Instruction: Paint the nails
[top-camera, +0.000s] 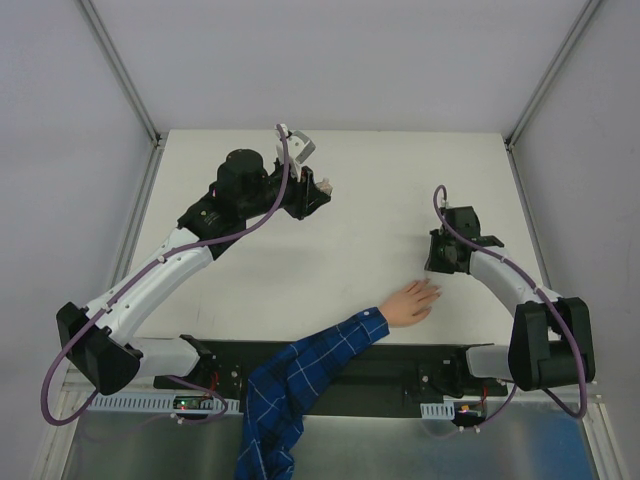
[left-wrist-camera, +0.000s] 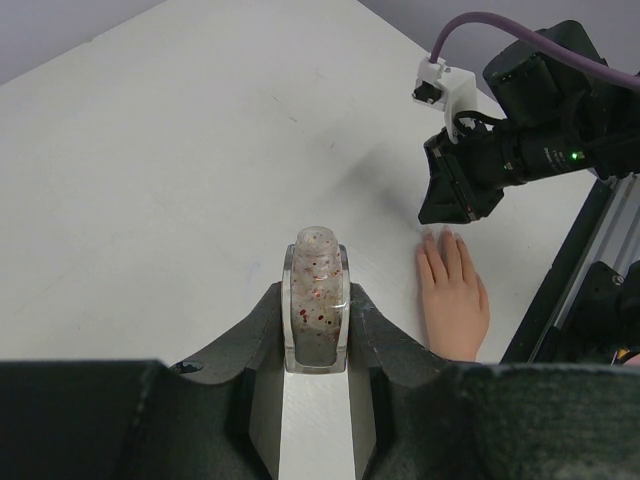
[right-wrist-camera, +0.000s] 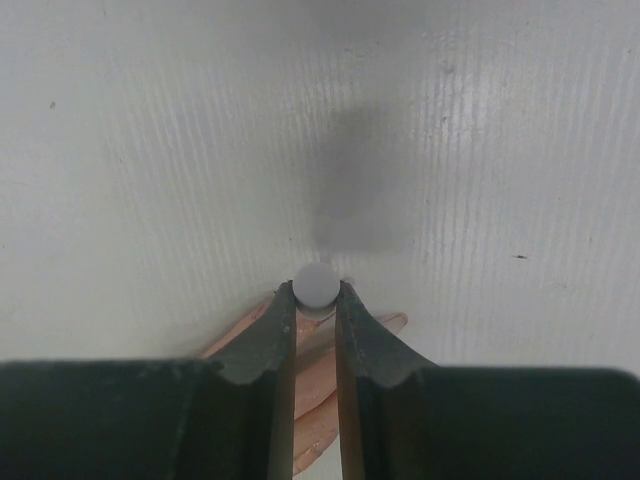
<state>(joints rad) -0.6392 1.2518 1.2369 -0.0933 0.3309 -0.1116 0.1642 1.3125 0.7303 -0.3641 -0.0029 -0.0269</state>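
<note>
The left gripper (left-wrist-camera: 316, 300) is seen pressed onto a small clear bottle (left-wrist-camera: 316, 310) flecked with red, held upright between its fingers far out over the table (top-camera: 380, 200). From the left wrist view, the hand (left-wrist-camera: 455, 300) lies ahead and to the right of this gripper, well apart from it, palm down on the table.

The right gripper (right-wrist-camera: 316, 300) is narrowly closed, pinching a thin thing with a round pale grey end (right-wrist-camera: 316, 284) between its fingertips; what the thing is cannot be told. In the right wrist view, the fingers of the hand (right-wrist-camera: 310, 375) are seen directly beneath and behind the fingertips, so the gripper is held just over the fingertips of the hand. In the top view, the right gripper (top-camera: 437, 262) is just beyond the fingertips.

The nails (left-wrist-camera: 440, 235) are barely made out, at the finger ends just under the right gripper; whether they are touched cannot be told.
</note>
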